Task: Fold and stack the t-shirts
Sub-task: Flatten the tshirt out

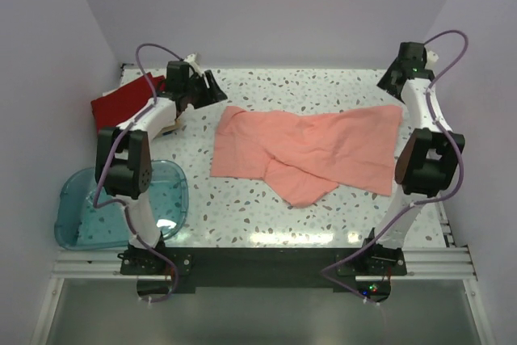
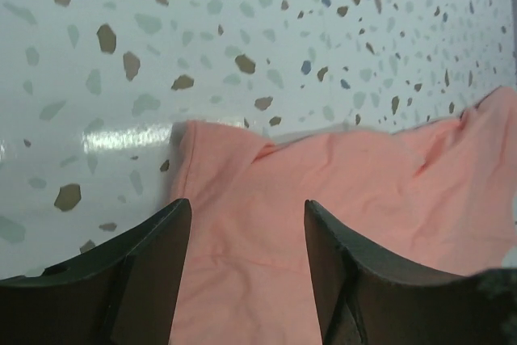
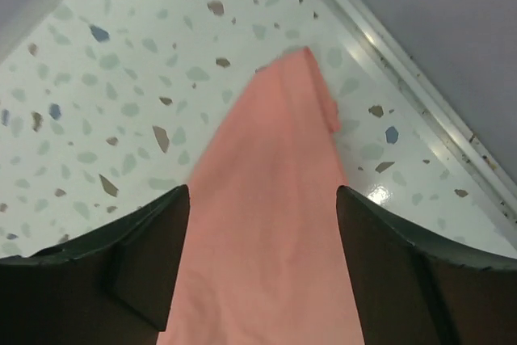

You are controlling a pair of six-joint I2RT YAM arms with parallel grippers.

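The salmon-pink t-shirt [image 1: 311, 147] was lying opened out across the middle of the speckled table [image 1: 266, 220]. It looked pretty rumpled, with one flap doubled over itself on the side nearest the arms.

The left gripper [image 2: 246, 204] hung over the shirt's far left corner. Its two dark fingers [image 2: 153, 264] were spread apart and weren't pinching anything. From the wrist camera you could see pink cloth in the gap below them, but I couldn't tell if the tips were actually touching it.

Same deal on the other side. The right gripper [image 3: 262, 191] was above the shirt's far right corner, close to the metal rail along the table edge. Its fingers were wide apart too, with the pointed corner of the cloth running up between them.

The deep red t-shirt [image 1: 121, 103] was neatly folded at the far left corner of the table, behind the left arm and well apart from the pink one. A translucent blue tub [image 1: 81, 216] sat at the near left, right beside that arm's base.
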